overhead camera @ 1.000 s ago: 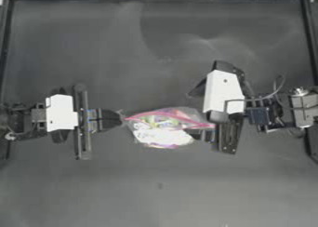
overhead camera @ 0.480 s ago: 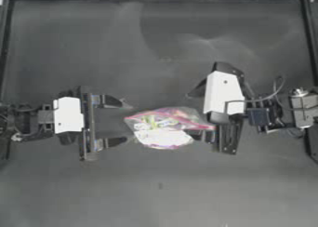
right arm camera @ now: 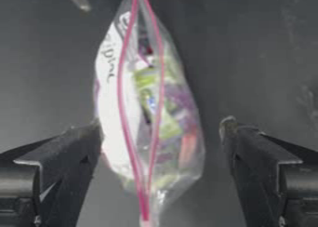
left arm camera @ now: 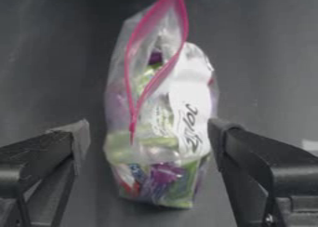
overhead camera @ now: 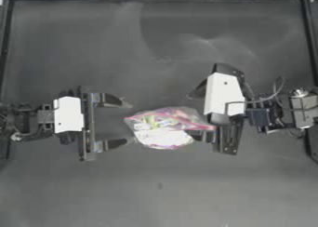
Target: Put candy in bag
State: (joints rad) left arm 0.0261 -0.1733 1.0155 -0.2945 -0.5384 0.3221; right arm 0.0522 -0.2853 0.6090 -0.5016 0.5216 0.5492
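The bag [overhead camera: 164,127] lies on the table between both grippers, its pink-red seal strip running along it and gaping a little. Multicoloured sweets show through the clear plastic. My left gripper [overhead camera: 116,122] sits just left of the bag and is open, its jaws clear of the plastic on either side of the bag's [left arm camera: 158,128] end. My right gripper [overhead camera: 201,113] is open at the bag's right end, with the bag [right arm camera: 146,114] standing between its spread jaws, not pinched. I see no loose candy; it is out of view.
The dark table [overhead camera: 155,44] has a raised rim along its far and side edges. The left arm reaches in from the left edge, the right arm from the right edge with cables at its wrist [overhead camera: 273,114].
My left gripper has let go of the bag's left end and opened wide. The bag settled on the table. The right arm has hardly moved.
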